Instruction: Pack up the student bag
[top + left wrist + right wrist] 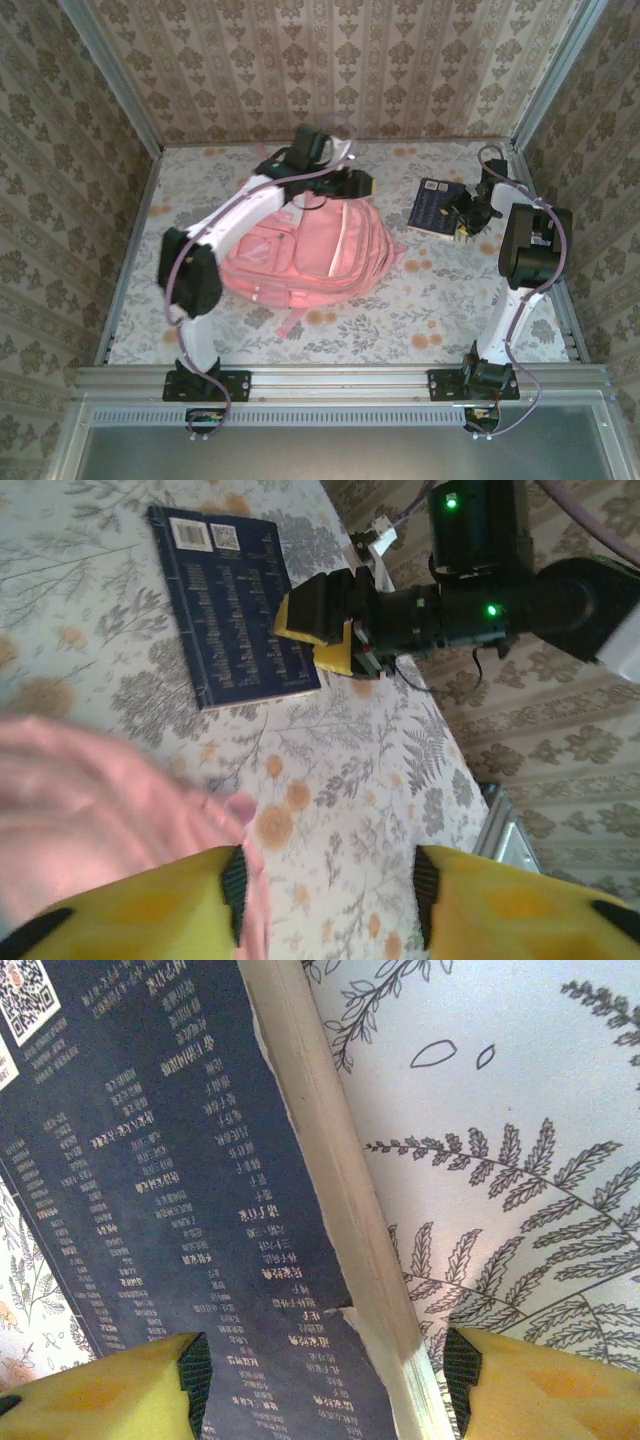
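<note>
Right gripper (327, 1368) stands open astride the book's (180, 1210) page edge near the table's (350, 320) right edge; close squarely before lifting. Left gripper (330, 885), open too, hovers beside the bag (320, 250)

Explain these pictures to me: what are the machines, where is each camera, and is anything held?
Two robot arms are bolted at the near edge of the table. The overhead picture looks down from behind them; the other two come from a camera on each wrist, so the yellow tips are that arm's own fingers. A pink student bag lies in the middle, a dark blue book to its right. The left claw hangs open by the bag's far end. The right claw stands open astride the book's edge, holding nothing.
</note>
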Controlling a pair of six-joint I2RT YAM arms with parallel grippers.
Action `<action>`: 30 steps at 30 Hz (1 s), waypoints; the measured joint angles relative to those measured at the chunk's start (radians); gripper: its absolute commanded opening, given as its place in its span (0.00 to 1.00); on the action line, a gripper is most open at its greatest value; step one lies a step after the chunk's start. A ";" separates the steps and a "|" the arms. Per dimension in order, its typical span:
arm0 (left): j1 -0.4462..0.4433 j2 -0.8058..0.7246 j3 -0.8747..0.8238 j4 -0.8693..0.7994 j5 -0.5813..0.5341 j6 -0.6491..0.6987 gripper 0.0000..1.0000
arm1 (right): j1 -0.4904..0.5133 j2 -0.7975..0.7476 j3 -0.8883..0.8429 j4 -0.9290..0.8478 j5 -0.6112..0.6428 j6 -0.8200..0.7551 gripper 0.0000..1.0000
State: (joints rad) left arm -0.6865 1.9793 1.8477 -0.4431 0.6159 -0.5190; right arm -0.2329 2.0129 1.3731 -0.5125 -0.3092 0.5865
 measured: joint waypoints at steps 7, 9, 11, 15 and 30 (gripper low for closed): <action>-0.111 0.463 0.599 -0.130 -0.090 -0.030 0.69 | -0.001 -0.029 -0.050 0.064 -0.009 0.063 0.69; -0.113 0.520 0.616 -0.132 -0.116 -0.045 0.69 | -0.001 -0.040 -0.068 0.081 -0.011 0.085 0.69; -0.111 0.573 0.616 -0.132 -0.143 -0.065 0.71 | -0.001 -0.051 -0.087 0.099 -0.013 0.106 0.70; -0.110 0.645 0.616 -0.109 -0.196 -0.092 0.74 | -0.001 -0.068 -0.105 0.121 -0.014 0.135 0.71; -0.122 0.811 0.734 0.023 -0.224 -0.242 0.71 | -0.035 -0.064 -0.106 0.166 -0.063 0.138 0.72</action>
State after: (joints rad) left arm -0.8085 2.7899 2.5813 -0.4198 0.3923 -0.7609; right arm -0.2680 1.9484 1.2671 -0.3470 -0.3721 0.7246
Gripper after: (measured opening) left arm 0.712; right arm 0.717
